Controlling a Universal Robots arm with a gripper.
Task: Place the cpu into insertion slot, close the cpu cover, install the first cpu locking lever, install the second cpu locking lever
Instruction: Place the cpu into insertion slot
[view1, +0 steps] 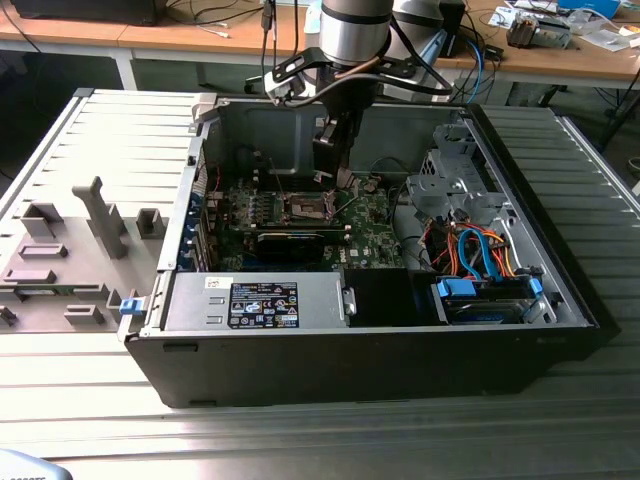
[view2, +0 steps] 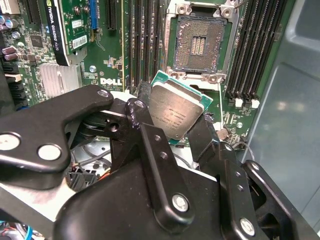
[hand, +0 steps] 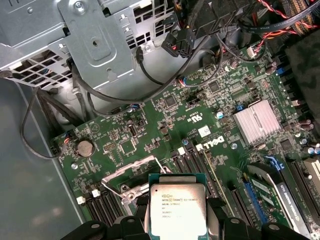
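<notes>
Setting: ribbed metal table (view1: 100, 400) with an open computer case (view1: 350, 365) lying on it, wooden desks behind.
Gripper: the gripper (view1: 338, 172) reaches down into the case over the green board, fingers clamped on two opposite edges of the cpu.
Cpu: the cpu (view2: 175, 112) is up in the air with its metal face to both wrist views, just short of the insertion slot and not in it yet.
Slot: the insertion slot (view2: 200, 42) sits uncovered, dark contact field bare, silvery rim round it.
Doing it well: imo the chip looks turned and tilted against the slot's edges, so square it up, level it, and lower it straight. No sliding across the contacts, no pressing.
In the way: black memory slots (view2: 250, 50) run right beside the socket on both sides, so finger room looks tight. Loose black cables (hand: 100, 95) hang near the board's edge.
Around: graphics card (view2: 65, 30), finned heatsink (hand: 257, 122), drive cage (hand: 95, 40).
</notes>
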